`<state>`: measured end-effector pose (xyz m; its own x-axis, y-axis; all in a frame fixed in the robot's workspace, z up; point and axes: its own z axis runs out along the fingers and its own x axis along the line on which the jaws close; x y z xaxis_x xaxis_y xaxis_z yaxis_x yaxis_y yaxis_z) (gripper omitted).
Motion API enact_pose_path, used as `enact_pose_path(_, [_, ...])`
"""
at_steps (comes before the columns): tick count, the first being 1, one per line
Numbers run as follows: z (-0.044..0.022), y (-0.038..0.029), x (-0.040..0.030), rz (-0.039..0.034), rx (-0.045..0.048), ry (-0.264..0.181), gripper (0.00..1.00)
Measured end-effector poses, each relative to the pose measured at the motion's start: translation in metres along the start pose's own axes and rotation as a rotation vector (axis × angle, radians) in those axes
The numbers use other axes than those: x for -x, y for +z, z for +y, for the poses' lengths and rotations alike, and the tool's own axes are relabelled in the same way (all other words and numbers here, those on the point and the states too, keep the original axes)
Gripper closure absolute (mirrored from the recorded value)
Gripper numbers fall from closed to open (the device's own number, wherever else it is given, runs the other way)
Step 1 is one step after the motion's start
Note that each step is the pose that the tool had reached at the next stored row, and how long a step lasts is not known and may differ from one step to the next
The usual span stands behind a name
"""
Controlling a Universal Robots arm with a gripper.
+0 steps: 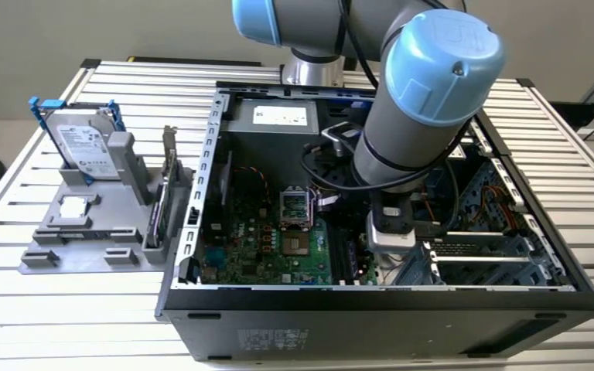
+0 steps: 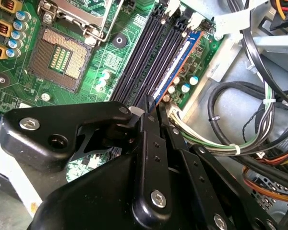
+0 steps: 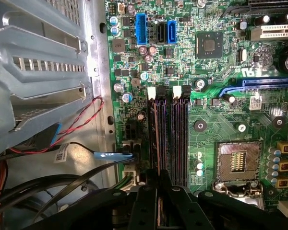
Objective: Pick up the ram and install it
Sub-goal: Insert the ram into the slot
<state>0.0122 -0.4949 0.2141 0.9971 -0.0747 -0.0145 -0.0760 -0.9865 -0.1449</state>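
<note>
The ram [image 2: 175,64] sits edge-on in the outermost of the memory slots [image 3: 175,139], directly ahead of the gripper [image 2: 153,112], whose fingers are pinched together over its near end. Pickup looks done; full seating is unconfirmed, and the white latches [image 3: 178,91] at the far end cannot be judged.

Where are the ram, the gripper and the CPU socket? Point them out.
ram [image 2: 175,64]: second wrist view, on its blue label face, standing in the outermost slot.
gripper [image 2: 153,112]: second wrist view, between its fingertips at the ram's near end.
CPU socket [image 2: 57,60]: second wrist view, on its contact grid.
</note>
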Motion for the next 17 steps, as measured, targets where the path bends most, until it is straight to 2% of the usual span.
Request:
enact_pose_path(10, [0.0006, 0.0043, 0.0, -0.0001, -0.0011, 0.0, 1.0])
enact_pose_path(17, [0.0007, 0.0048, 0.0, -0.0001, -0.001, 0.0, 1.0])
